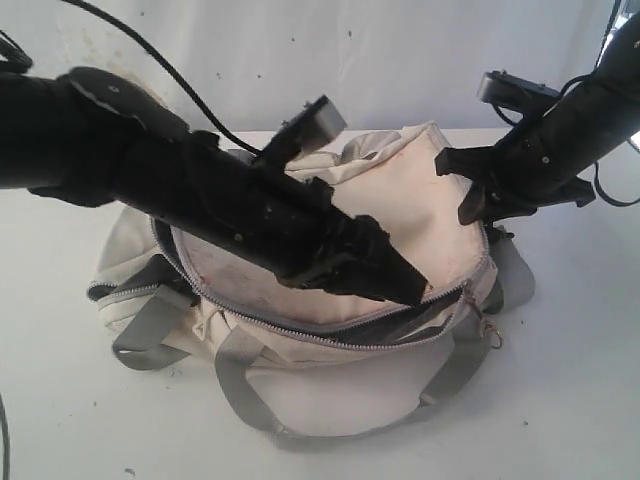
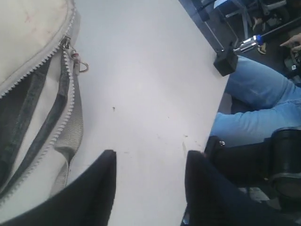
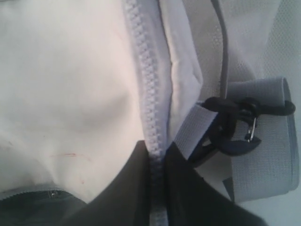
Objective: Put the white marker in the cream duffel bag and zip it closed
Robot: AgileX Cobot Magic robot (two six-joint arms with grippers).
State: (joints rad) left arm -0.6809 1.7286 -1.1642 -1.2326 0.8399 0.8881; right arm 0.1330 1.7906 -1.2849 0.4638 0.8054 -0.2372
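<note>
Zipper [image 1: 300, 330] half open on bag [image 1: 330, 390]

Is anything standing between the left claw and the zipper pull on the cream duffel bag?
Nothing visible does. The left claw is open, and the left wrist view shows only bare table between it and the zipper pull of the cream duffel bag.

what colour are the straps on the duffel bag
Grey. The straps on the cream duffel bag show best in the exterior view.
</note>
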